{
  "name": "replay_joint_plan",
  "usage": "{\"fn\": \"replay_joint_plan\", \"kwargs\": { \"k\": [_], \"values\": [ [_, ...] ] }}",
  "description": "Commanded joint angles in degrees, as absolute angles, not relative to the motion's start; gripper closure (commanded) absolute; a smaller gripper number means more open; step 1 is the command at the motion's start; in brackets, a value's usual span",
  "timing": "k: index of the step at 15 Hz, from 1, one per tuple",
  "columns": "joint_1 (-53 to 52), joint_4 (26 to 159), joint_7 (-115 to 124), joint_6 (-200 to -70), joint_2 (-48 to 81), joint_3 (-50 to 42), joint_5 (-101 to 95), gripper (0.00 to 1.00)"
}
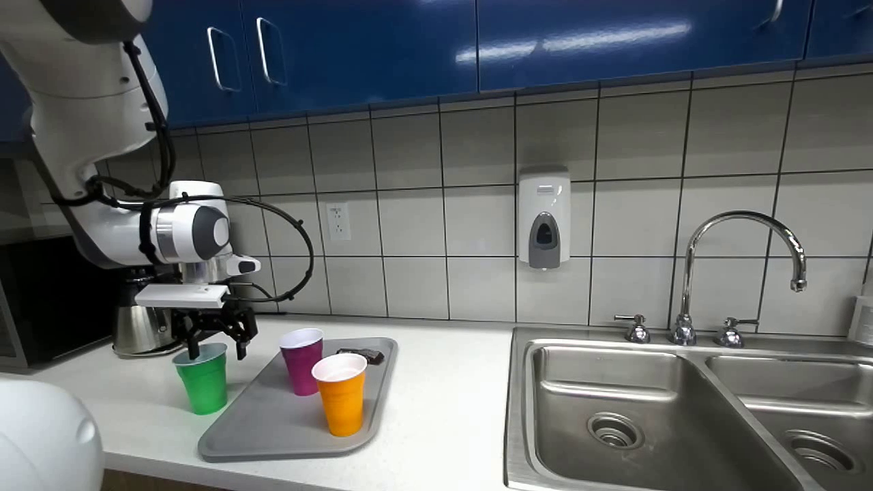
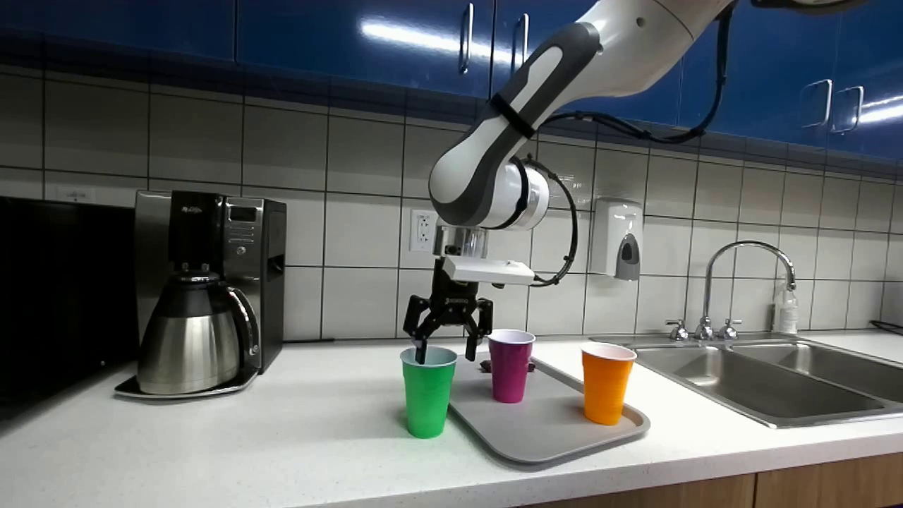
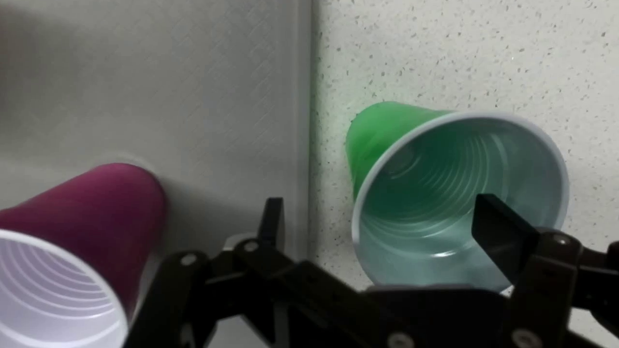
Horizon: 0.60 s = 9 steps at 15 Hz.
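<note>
My gripper (image 1: 217, 350) is open and points down, with nothing between its fingers but one wall of a green cup (image 1: 207, 382). In the wrist view, one finger of the gripper (image 3: 377, 208) is at the mouth of the green cup (image 3: 382, 130), and the other is outside it, over the tray's edge. The green cup (image 2: 427, 398) stands upright on the counter beside a grey tray (image 2: 536, 437). A purple cup (image 2: 511, 367) and an orange cup (image 2: 607, 384) stand upright on the tray. The purple cup (image 3: 101, 208) also shows in the wrist view. I cannot tell whether a finger touches the green cup.
A small dark wrapped item (image 1: 365, 355) lies on the tray behind the cups. A coffee maker with a steel carafe (image 2: 190, 346) and a black appliance (image 2: 63, 296) stand on the counter. A double sink (image 1: 614, 382) with a faucet is set into it. Blue cabinets (image 1: 368, 54) hang above.
</note>
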<state>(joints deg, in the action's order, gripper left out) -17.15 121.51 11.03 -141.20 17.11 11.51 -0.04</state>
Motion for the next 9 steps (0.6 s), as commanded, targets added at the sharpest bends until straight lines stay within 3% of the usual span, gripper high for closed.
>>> {"fn": "replay_joint_plan", "kwargs": {
  "k": [1, 2, 3, 9],
  "values": [
    [-18.3, 119.1, 13.4, -142.0, 19.2, 10.9, -2.0, 0.00],
    [-18.4, 119.1, 13.1, -142.4, 19.3, 11.0, -2.0, 0.25],
    [-18.5, 119.1, 13.0, -142.6, 19.4, 10.9, -2.1, 0.26],
    [-19.3, 119.4, 13.0, -142.7, 19.4, 11.0, -2.3, 0.73]
  ]
}}
